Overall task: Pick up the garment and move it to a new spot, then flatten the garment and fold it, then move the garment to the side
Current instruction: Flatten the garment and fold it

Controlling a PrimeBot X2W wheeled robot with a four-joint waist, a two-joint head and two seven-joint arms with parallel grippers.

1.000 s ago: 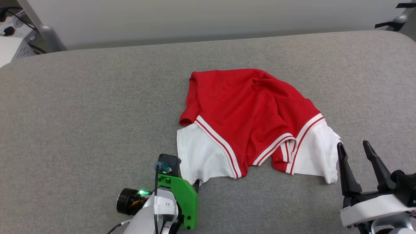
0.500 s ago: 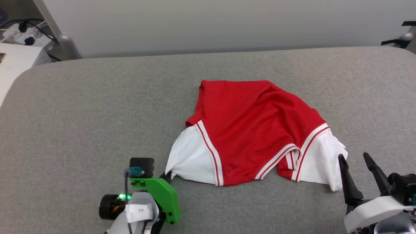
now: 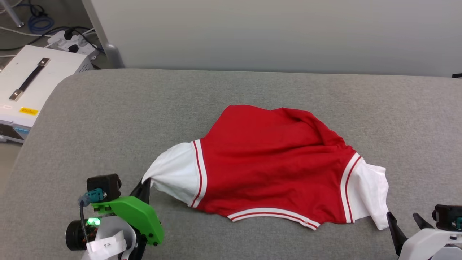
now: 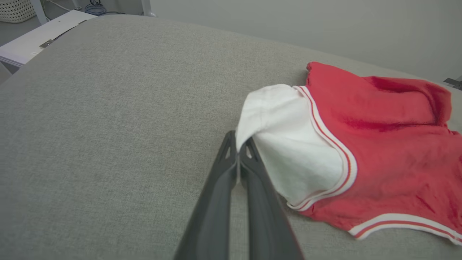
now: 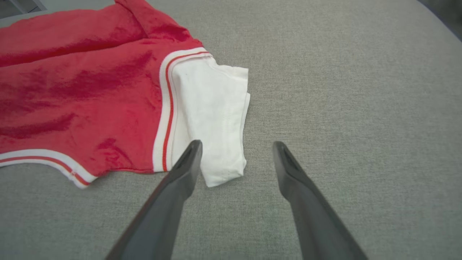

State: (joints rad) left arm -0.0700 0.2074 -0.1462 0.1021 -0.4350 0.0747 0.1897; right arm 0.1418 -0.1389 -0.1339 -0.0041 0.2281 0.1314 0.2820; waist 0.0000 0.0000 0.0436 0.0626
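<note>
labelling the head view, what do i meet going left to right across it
white box → left gripper, shut on a white sleeve → shirt → right gripper, open

A lab, apparently: past the grey desk's [image 3: 108,119] far left corner lie a white equipment case [image 3: 39,83], power strip [image 3: 65,36] and loose cables [image 3: 38,23], beside a plain wall [image 3: 270,32].
</note>
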